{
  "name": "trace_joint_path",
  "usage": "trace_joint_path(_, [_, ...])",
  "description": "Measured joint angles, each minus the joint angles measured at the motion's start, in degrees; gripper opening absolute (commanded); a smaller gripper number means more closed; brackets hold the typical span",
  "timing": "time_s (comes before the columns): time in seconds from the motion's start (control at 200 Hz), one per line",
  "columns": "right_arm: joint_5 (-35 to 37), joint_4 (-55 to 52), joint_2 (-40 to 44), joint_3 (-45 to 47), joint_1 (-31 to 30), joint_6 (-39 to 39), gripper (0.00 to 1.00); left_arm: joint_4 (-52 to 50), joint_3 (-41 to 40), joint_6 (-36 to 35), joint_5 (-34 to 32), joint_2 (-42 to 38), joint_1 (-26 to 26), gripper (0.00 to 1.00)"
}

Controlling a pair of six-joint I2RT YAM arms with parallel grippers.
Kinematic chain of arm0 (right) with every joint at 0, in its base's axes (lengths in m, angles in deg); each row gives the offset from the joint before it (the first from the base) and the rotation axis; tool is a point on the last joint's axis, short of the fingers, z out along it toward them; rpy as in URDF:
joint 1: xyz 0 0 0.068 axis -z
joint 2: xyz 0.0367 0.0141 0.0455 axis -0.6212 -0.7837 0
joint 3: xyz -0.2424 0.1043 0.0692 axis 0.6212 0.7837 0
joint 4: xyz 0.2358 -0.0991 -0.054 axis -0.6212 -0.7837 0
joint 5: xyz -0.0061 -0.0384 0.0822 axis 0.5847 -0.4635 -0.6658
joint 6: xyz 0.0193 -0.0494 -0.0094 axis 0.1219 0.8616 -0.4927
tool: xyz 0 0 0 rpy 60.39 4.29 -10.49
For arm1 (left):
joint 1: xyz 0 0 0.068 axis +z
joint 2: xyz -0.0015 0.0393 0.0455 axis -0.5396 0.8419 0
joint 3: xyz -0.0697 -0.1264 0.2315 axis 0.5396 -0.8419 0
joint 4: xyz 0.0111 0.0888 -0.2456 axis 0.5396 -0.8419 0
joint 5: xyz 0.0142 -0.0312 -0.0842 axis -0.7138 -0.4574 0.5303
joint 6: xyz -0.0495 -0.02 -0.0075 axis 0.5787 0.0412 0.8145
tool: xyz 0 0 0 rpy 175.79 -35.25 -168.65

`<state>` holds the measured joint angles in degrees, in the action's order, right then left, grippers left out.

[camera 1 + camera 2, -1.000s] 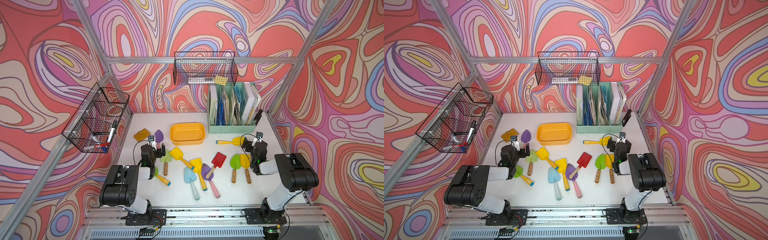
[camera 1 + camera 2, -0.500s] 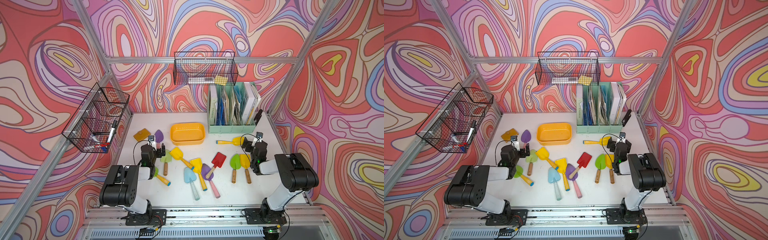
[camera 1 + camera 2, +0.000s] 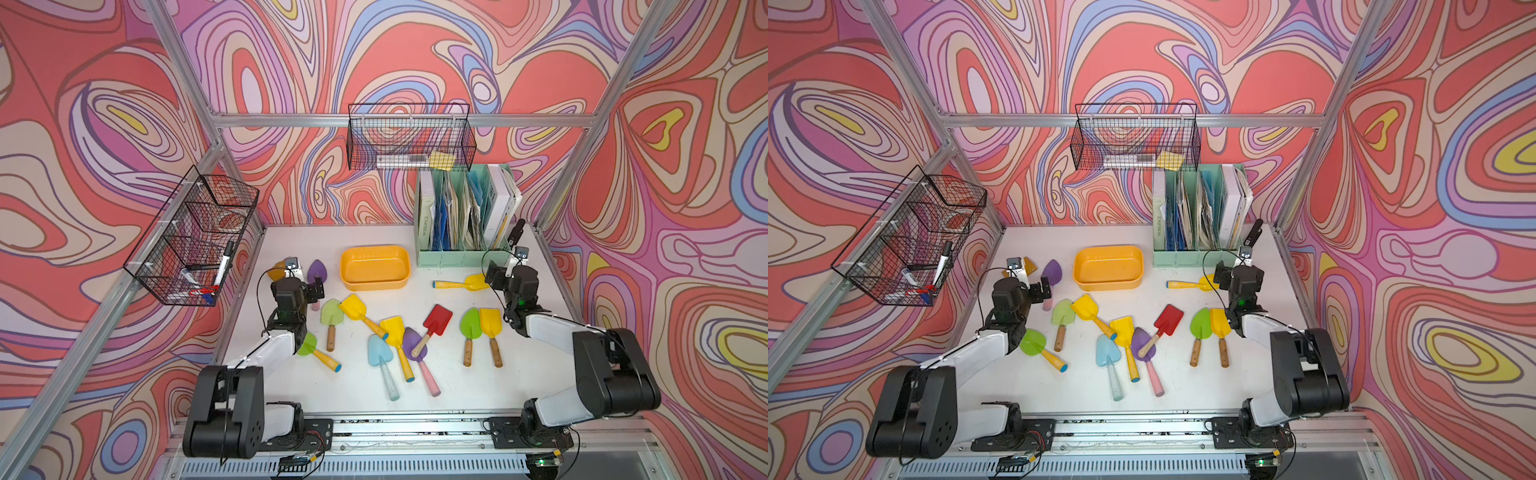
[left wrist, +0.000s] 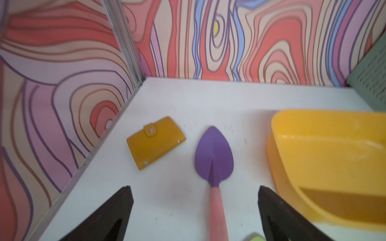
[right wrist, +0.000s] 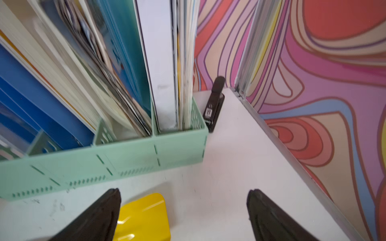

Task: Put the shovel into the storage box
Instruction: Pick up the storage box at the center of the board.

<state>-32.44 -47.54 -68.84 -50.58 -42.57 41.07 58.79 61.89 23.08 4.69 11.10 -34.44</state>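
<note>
On the table (image 3: 457, 386), the box (image 3: 374, 285) sits far centre, the organizer (image 3: 453, 259) just right of it, a stapler (image 3: 515, 232) farther right in the corner. Left of the box lies one shovel (image 4: 213, 155), then a wallet (image 4: 155, 143). A lone shovel (image 3: 461, 284) lies before the organizer. Other shovels (image 3: 392, 332) scatter nearer, mid-table; there one handle (image 3: 424, 343) seems to cross another's blade (image 3: 408, 337). One basket (image 3: 195, 237) hangs on the left wall, a second basket (image 3: 409, 137) on the far wall.

The storage box (image 3: 374, 285), a shallow yellow-orange tub with rounded corners, sat open side up toward the back of the worktop (image 3: 457, 386). A purple shovel (image 3: 318, 272) with a pink handle lay flat just beside its left end, blade toward the rear.
</note>
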Motion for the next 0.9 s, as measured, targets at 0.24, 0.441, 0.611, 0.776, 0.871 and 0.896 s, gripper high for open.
trace_joint_path(0.24, [4.0, -32.1, 1.5, -19.5, -7.3, -2.8, 0.93, -25.8, 22.8, 9.3, -3.9, -2.9, -6.5, 0.99])
trace_joint_path(0.441, [-1.2, -54.0, 0.7, -30.9, -10.4, -7.2, 0.93, -47.3, 39.5, 13.2, -6.9, 1.4, -23.1, 0.99])
trace_joint_path(0.611, [-7.8, -61.9, 0.7, -33.2, -10.9, -9.4, 0.93, -64.8, 53.1, 20.2, -6.4, 11.0, -27.3, 0.99])
trace_joint_path(0.776, [-11.6, -66.4, 0.7, -33.7, -11.5, -9.1, 0.93, -73.2, 52.9, 32.0, -3.2, 14.3, -28.4, 0.99])
trace_joint_path(0.871, [-13.2, -67.3, 0.6, -33.7, -11.6, -8.1, 0.93, -72.2, 48.5, 39.5, -0.9, 13.4, -29.9, 0.99])
trace_joint_path(0.896, [-13.6, -67.5, 0.5, -33.7, -11.6, -7.7, 0.93, -71.4, 46.9, 41.6, -0.1, 13.1, -30.2, 0.99])
